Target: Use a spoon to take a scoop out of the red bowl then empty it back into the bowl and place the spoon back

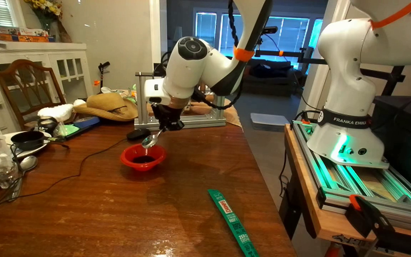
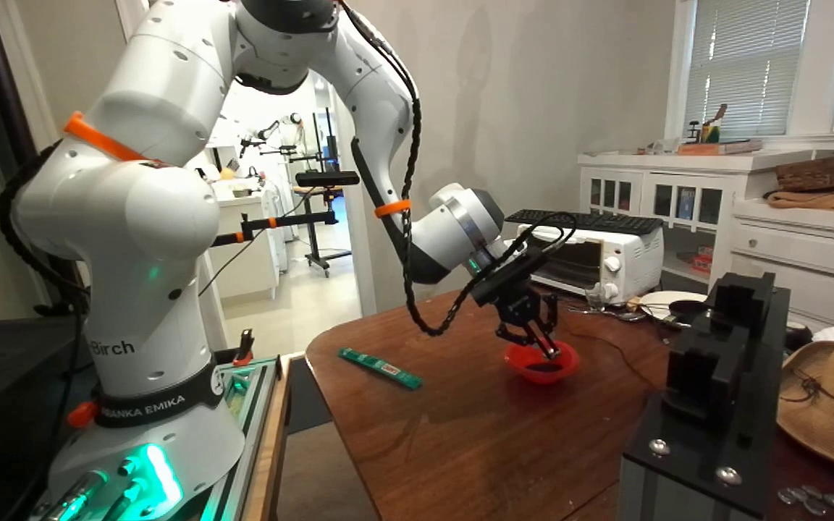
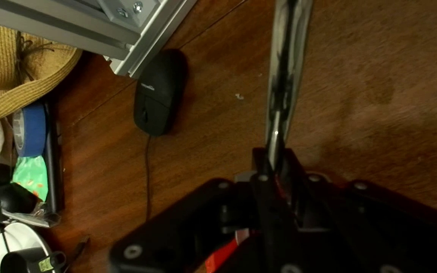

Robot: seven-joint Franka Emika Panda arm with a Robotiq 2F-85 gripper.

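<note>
While the claw [image 3: 274,155] was clamped narrow on the spoon [image 1: 150,141], the spoon's head was held tilted over the red bowl [image 1: 142,166]. Scooping or emptying couldn't be told apart; either way, slow rolling, centred inside the rim, was called for. The mouse [image 1: 138,134] beyond was best avoided.

1. Franka Emika Panda arm [image 2: 163,202]: glossy white, with bulbous rounded segments, dark round screw recesses [image 2: 180,55] and curved black trim [image 1: 227,85].
2. Bright orange bands [image 2: 392,208] wrapped around it.
3. A black cable [image 2: 409,289], ridged like a braid, along the outside.
4. White base [image 1: 323,146] with a glowing green light strip [image 2: 163,474].
5. Black collar [image 1: 346,119] lettered "FRANKA EMIKA" in white; dark "Birch" lettering [image 2: 113,349] above it.
6. Dark, round button pad [image 1: 192,46] set into the white wrist [image 1: 178,76].
7. Gripper [image 3: 275,159]: black, with jointed linkages [image 3: 199,206] and pale metal screw heads [image 3: 132,251].
</note>
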